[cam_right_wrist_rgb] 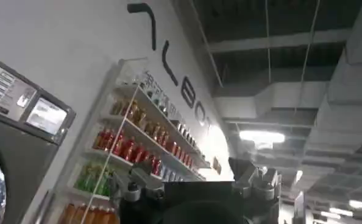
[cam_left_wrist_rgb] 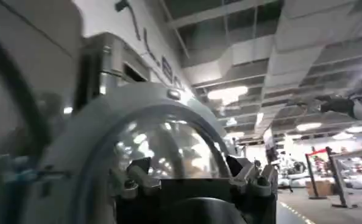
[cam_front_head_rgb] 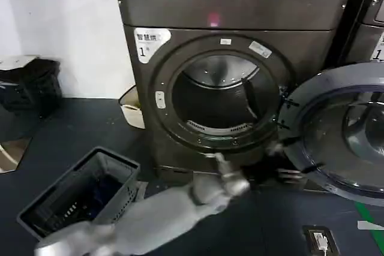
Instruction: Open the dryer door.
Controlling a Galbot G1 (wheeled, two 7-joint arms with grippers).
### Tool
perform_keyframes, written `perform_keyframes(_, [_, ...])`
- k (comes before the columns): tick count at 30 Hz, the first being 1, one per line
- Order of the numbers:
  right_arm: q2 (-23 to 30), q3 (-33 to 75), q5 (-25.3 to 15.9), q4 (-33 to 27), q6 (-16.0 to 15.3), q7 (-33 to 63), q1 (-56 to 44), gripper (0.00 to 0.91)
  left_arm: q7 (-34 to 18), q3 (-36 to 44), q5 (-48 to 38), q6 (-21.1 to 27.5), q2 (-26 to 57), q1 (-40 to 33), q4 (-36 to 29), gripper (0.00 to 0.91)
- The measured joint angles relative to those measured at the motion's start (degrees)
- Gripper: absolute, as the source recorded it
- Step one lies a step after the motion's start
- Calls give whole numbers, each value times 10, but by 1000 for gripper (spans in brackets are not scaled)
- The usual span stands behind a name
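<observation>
The dryer [cam_front_head_rgb: 228, 10] is a dark grey-brown front-loader with a white "1" sticker and a pink light. Its round opening [cam_front_head_rgb: 219, 97] shows the steel drum. The dryer door [cam_front_head_rgb: 354, 130], a chrome ring around dark glass, stands swung out to the right. My left arm reaches from the lower left, and my left gripper [cam_front_head_rgb: 282, 163] hangs open beside the door's lower left rim, holding nothing. In the left wrist view the door [cam_left_wrist_rgb: 169, 140] curves just beyond the open left gripper [cam_left_wrist_rgb: 193, 176]. My right gripper [cam_right_wrist_rgb: 193, 182] is open, empty and pointed up at a wall of shelves.
A grey mesh basket [cam_front_head_rgb: 78, 199] sits on the dark floor at the lower left. A white bin [cam_front_head_rgb: 132, 109] leans against the dryer's left side. A second dark machine [cam_front_head_rgb: 366, 22] stands at the right. Green tape [cam_front_head_rgb: 366, 214] marks the floor under the door.
</observation>
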Motion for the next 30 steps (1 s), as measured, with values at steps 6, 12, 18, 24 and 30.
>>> perform_keyframes(6, [4, 12, -20, 17, -18, 3, 5, 907, -18, -19, 12, 37, 139, 15, -115, 907])
perform_keyframes(12, [0, 21, -31, 27, -35, 11, 14, 907, -42, -83, 32, 153, 260, 58, -185, 907])
perform_keyframes(18, [-6, 31, -37, 35, -41, 12, 28, 907, -32, -133, 4, 227, 364, 107, -244, 907])
perform_keyframes(24, [-15, 49, -60, 36, -35, 8, 36, 907, -8, -200, 24, 267, 475, 168, -272, 907])
perform_keyframes(30, [-15, 53, -70, 40, -34, -9, 44, 907, 8, -253, 57, 292, 578, 230, -289, 907])
